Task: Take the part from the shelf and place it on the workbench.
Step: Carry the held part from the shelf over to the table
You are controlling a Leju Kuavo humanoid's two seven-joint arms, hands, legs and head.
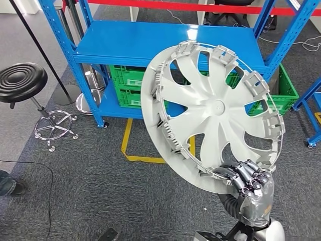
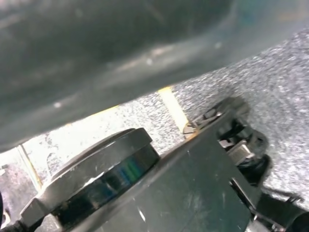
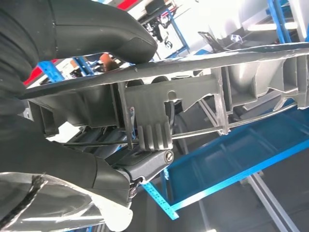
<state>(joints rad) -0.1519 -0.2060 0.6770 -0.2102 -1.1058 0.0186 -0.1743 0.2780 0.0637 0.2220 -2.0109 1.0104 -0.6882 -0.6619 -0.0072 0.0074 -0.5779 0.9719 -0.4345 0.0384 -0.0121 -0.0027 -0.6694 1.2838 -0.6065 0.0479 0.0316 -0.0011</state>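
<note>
The part is a large silver-grey wheel cover [image 1: 212, 108] with curved spokes and clips round its rim. It hangs tilted in the air in front of the blue shelf [image 1: 151, 42], inner side toward me. My right hand [image 1: 250, 183] grips its lower rim from below, fingers curled over the edge. In the right wrist view the thumb [image 3: 94, 29] lies on one face of the rim [image 3: 189, 92] and the fingers [image 3: 146, 164] clamp the other, by a ribbed clip.
Green crates [image 1: 130, 85] stand on the shelf's lower level. A black stool [image 1: 20, 80] is at the left on the grey carpet, with yellow floor tape [image 1: 127, 145] before the shelf. A person's shoe [image 1: 7, 183] shows at the left edge.
</note>
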